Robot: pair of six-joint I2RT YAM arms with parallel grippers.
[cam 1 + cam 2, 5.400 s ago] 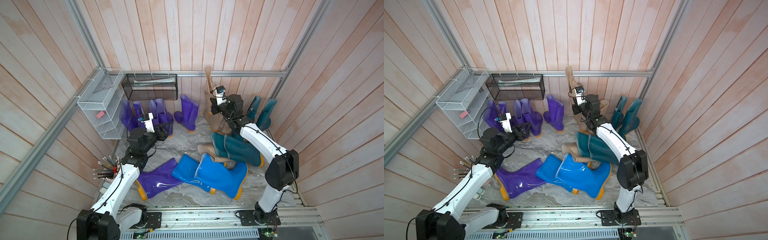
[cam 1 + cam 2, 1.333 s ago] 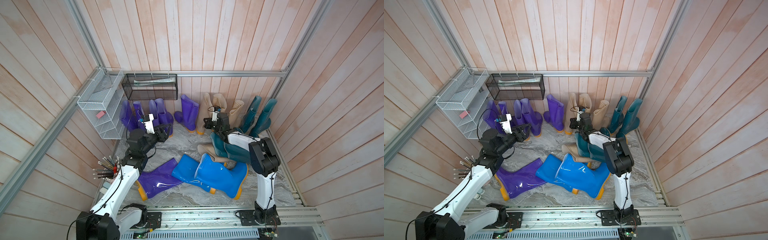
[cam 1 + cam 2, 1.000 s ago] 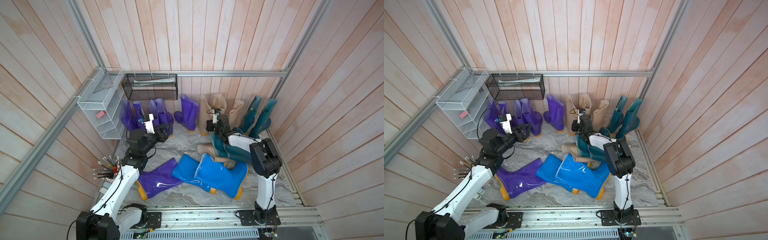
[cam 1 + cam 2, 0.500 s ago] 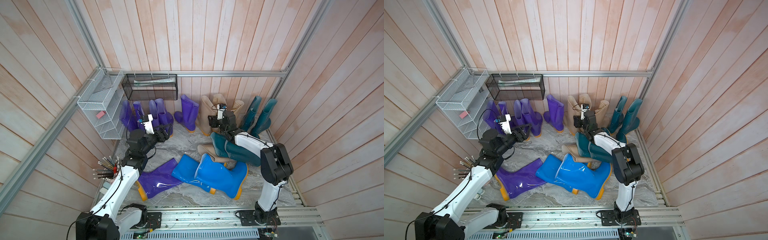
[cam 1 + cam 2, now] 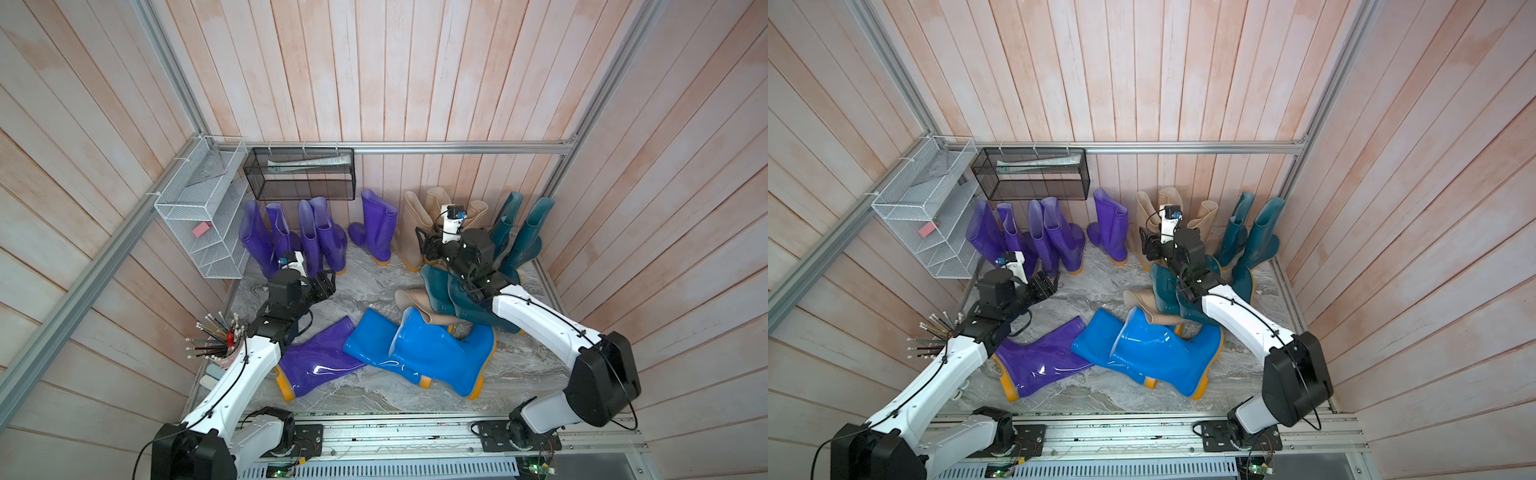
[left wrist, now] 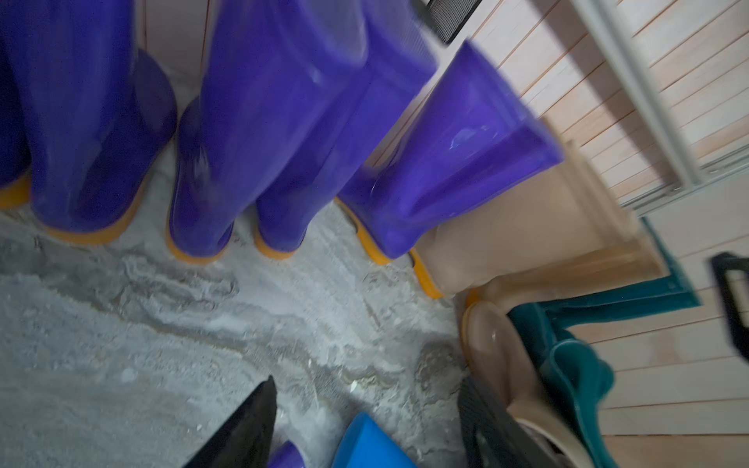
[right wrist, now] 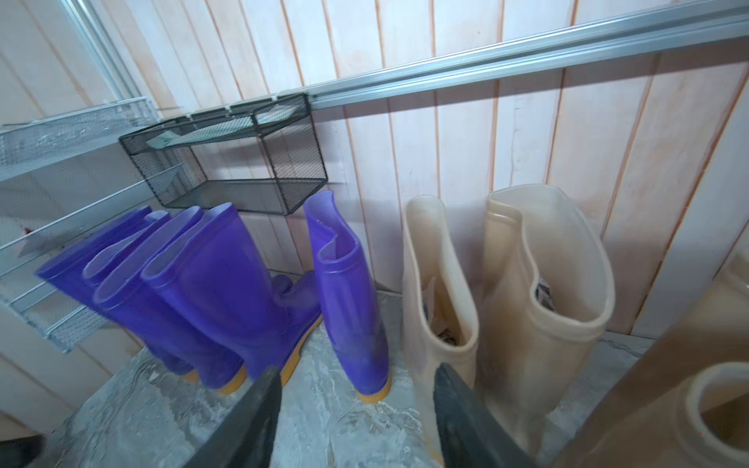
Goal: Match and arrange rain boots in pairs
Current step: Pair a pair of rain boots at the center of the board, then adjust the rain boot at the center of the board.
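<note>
Several purple rain boots (image 5: 316,232) stand in a row at the back left, and a single purple one (image 5: 376,226) stands beside them. Beige boots (image 5: 411,232) stand at the back middle and two dark teal boots (image 5: 528,232) at the back right. Two teal boots (image 5: 440,291), a beige one (image 5: 409,299), two bright blue ones (image 5: 436,353) and a purple one (image 5: 320,357) lie on the floor. My left gripper (image 5: 326,284) hangs open over the floor in front of the purple row. My right gripper (image 5: 428,249) is open and empty, just in front of the standing beige boots (image 7: 539,291).
A white wire shelf (image 5: 199,216) and a black mesh basket (image 5: 303,174) hang on the back left walls above the purple row. A cup of pencils (image 5: 216,336) stands beside my left arm. Wooden walls close in three sides of the grey marbled floor (image 5: 365,282).
My right gripper has opened and let go of a beige boot, which now stands at the back wall, and has drawn back a little. The left arm has moved down a little.
</note>
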